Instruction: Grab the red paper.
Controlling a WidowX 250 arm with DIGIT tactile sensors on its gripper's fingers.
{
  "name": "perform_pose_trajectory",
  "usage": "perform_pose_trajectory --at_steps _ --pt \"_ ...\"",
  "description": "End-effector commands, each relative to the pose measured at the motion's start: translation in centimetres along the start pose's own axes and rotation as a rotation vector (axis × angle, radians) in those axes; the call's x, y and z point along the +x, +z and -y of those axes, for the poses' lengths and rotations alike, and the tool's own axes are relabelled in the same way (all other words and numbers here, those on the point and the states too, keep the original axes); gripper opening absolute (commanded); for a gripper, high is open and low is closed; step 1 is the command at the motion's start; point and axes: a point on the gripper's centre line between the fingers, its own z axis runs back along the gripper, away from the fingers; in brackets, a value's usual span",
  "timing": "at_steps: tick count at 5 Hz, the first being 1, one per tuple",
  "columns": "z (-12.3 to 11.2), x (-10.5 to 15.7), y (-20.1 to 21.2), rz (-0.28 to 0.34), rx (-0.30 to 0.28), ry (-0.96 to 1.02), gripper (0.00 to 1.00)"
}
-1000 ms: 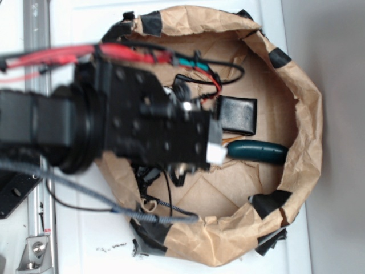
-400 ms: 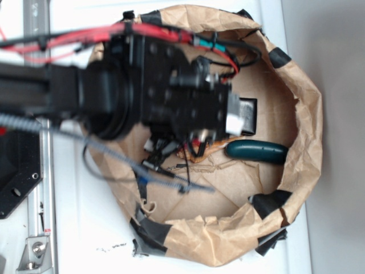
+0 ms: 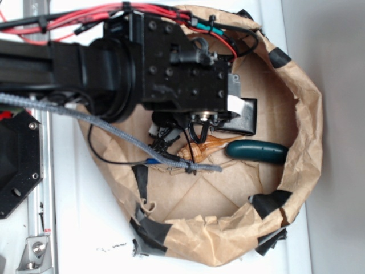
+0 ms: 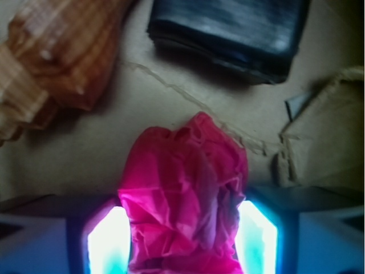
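Observation:
In the wrist view the red paper (image 4: 185, 188), a crumpled bright wad, fills the gap of my gripper (image 4: 182, 231). The glowing left pad (image 4: 105, 240) and right pad (image 4: 256, 237) press against its two sides, so the gripper is shut on it. Its top pokes out past the fingertips over the brown paper floor. From the exterior camera the arm's black wrist (image 3: 182, 74) covers both the wad and the fingers.
A tan seashell (image 3: 202, 149) (image 4: 51, 63) lies just beside the gripper. A black pouch (image 3: 244, 117) (image 4: 228, 28) and a dark teal oblong object (image 3: 256, 151) lie close by. All sit inside a brown paper bowl with taped walls (image 3: 305, 114). Cables hang below the wrist.
The arm has shifted toward the top of the exterior view and slightly right. The seashell, covered before, now shows below the wrist.

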Motion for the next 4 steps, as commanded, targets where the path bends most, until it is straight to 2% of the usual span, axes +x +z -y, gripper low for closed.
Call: perform_pose_trajectory --at_steps 1,2,4 --pt "-0.3 -0.8 2.7 0.088 0.046 0.063 0.00" --pt "0.2 -1.2 4.8 0.177 -0.016 0.087 0.00" --pt "1.3 -1.0 8.4 0.264 -0.076 0.142 0.00"
